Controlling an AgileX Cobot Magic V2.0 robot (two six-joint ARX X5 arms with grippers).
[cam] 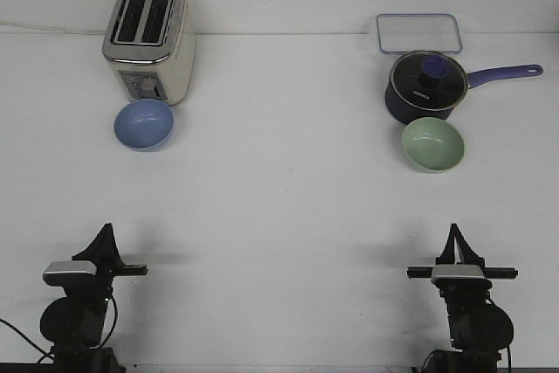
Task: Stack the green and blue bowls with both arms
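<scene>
Surface: white table (279, 207) is lying bare between my arms.
Blue bowl: periwinkle matte bowl (143, 124) is sitting beside the toaster (148, 41), far left.
Green bowl: sage bowl (432, 144) is touching the navy saucepan (424, 85), far right.
Pincers: left gripper (105, 235) and right gripper (454, 235) are pointing forward, holding nothing; both are shut.
Progress: nothing is stacked yet; everything is remaining.

Faint white brand mark on saucepan (425, 93) lid, illegible; no other text.

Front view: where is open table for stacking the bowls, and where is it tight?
Bare table lies between the blue bowl and green bowl, down to both grippers. It is tight at the toaster behind blue, and the saucepan behind green.
</scene>
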